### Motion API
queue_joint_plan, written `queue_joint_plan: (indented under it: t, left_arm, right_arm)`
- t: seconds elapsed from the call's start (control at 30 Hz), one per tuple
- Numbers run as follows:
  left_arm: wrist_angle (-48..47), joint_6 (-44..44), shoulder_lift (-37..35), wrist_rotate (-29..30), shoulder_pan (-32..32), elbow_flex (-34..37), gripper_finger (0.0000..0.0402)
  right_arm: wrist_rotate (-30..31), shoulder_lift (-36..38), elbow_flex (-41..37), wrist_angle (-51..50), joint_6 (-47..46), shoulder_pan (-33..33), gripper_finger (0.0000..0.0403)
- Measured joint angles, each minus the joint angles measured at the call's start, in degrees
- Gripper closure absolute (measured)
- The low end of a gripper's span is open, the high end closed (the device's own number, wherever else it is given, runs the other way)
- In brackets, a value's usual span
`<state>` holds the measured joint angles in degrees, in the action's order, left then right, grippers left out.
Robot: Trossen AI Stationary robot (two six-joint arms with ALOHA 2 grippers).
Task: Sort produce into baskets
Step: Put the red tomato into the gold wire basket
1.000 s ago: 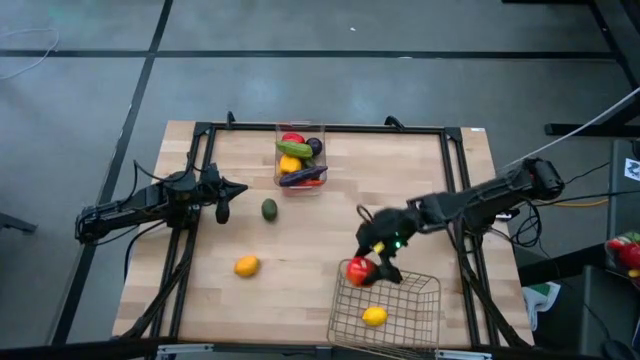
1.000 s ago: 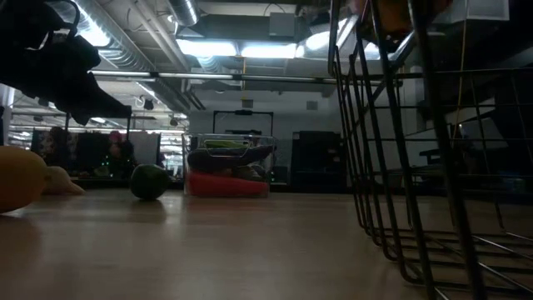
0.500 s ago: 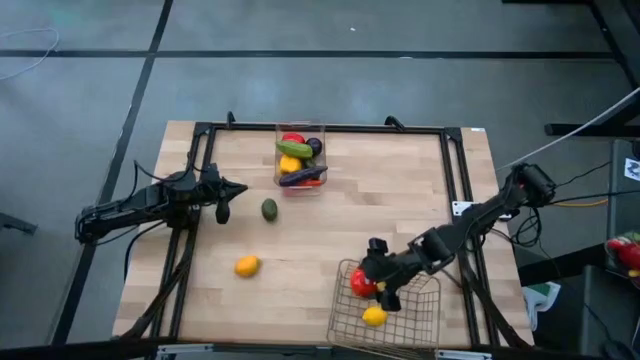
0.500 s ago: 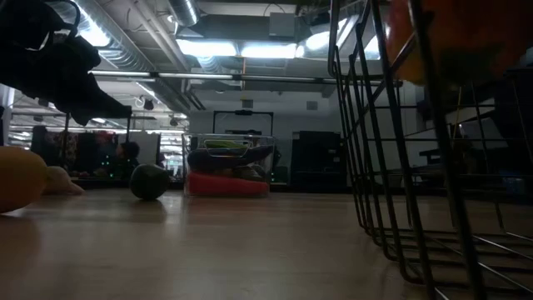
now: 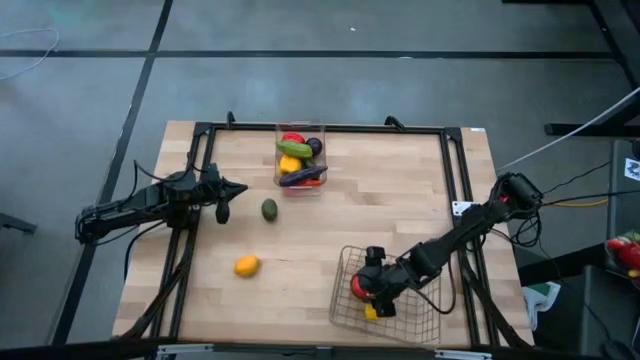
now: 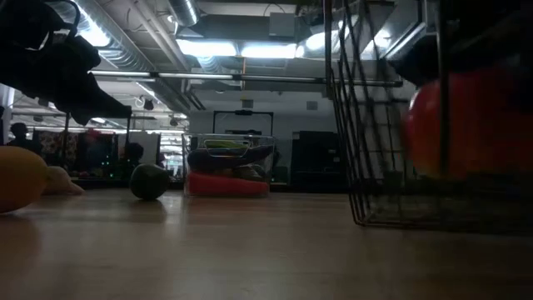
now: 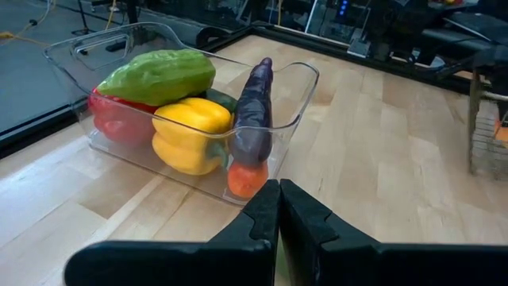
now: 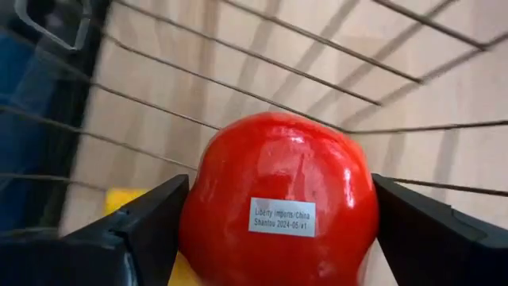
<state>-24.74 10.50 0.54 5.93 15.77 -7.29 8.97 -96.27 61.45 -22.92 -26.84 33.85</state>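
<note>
Since lowering into wire basket (image 5: 425,318) | right gripper (image 5: 366,291) fingers clamp red apple (image 5: 360,287)

Even overhead light is washing the wooden table (image 5: 330,210) in the high view, leaving only faint shadows. The low view is sitting dim and backlit: ceiling strip lights (image 6: 250,50) are glaring, while the wire basket (image 6: 366,167) is showing as a dark silhouette. In the right wrist view the red apple (image 8: 282,199) is catching a soft sheen, and the basket wires around it are blurring.
</note>
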Motion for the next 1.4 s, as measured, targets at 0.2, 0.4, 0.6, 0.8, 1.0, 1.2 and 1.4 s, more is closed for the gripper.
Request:
queue_joint_plan:
  t: [0.2,0.4,0.6,0.8,1.0,1.2,1.4]
  left_arm:
    - [0.0,0.0,0.0,0.0,0.0,0.0,0.0394]
    - [0.0,0.0,0.0,0.0,0.0,0.0,0.0394]
    - [0.0,0.0,0.0,0.0,0.0,0.0,0.0394]
    - [0.0,0.0,0.0,0.0,0.0,0.0,0.0394]
    - [0.0,0.0,0.0,0.0,0.0,0.0,0.0394]
    - [0.0,0.0,0.0,0.0,0.0,0.0,0.0394]
    - [0.0,0.0,0.0,0.0,0.0,0.0,0.0394]
  right_arm:
    - [-0.8,0.0,0.2,0.4,0.2,-0.2,0.0061]
    - [-3.9,0.0,0.2,0.7,0.3,-0.1,0.0051]
    - [-7.1,0.0,0.1,0.9,0.3,-0.1,0.0019]
    - [-7.2,0.0,0.1,1.3,0.2,-0.1,0.0005]
    - [-7.2,0.0,0.1,2.3,0.3,-0.1,0.0004]
    - [-10.1,0.3,0.1,3.3,0.1,-0.2,0.0005]
    - [-10.1,3.1,0.1,3.6,0.0,-0.1,0.0006]
